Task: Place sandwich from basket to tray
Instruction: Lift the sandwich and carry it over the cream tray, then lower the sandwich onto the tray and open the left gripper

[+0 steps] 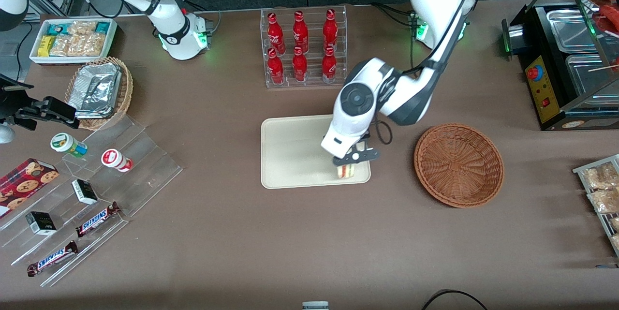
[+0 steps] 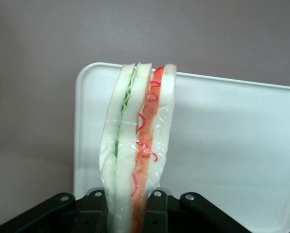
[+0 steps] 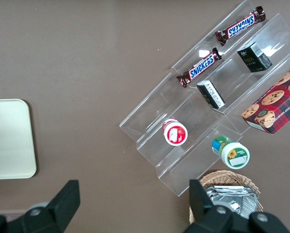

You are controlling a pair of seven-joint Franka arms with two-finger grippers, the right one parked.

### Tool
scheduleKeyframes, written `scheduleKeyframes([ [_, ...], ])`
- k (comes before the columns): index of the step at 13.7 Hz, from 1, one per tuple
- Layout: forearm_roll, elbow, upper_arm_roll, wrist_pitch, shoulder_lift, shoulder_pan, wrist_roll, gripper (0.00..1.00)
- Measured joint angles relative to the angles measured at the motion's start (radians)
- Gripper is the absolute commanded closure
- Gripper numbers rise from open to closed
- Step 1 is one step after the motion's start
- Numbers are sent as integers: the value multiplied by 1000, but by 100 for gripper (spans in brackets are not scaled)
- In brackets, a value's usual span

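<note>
My left gripper [image 1: 349,161] is over the cream tray [image 1: 290,150], at the tray's corner nearest the front camera on the basket's side. It is shut on the sandwich [image 1: 346,170], a wrapped wedge of pale bread with red-orange and green filling. In the left wrist view the sandwich [image 2: 137,145] stands on edge between the black fingers [image 2: 157,208], with the tray [image 2: 232,145] beneath it. Whether it touches the tray, I cannot tell. The brown wicker basket [image 1: 458,164] lies beside the tray toward the working arm's end, with nothing in it.
A clear rack of red bottles [image 1: 302,46] stands farther from the front camera than the tray. Toward the parked arm's end are clear tiered shelves with snacks [image 1: 87,194], a paler basket of foil packs [image 1: 99,92] and a white bin [image 1: 72,39]. A black food warmer [image 1: 570,58] sits at the working arm's end.
</note>
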Motion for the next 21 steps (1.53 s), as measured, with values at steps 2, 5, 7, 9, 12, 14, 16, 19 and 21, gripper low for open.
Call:
scheduleKeyframes([
  [2, 0, 56, 0, 0, 63, -14, 12, 100],
  [5, 0, 95, -1, 0, 123, -43, 15, 100],
  [7, 0, 127, -8, 0, 160, -52, 15, 100],
  [9, 0, 148, -22, 0, 181, -54, 15, 100],
  [12, -1, 152, -28, 0, 194, -66, 8, 100],
  [14, -1, 152, -30, -2, 197, -72, 7, 100],
  [16, -1, 152, -31, -4, 199, -80, 6, 100],
  [19, -1, 152, -31, -8, 200, -88, -3, 100],
  [21, -1, 152, -31, -10, 202, -94, -7, 100],
])
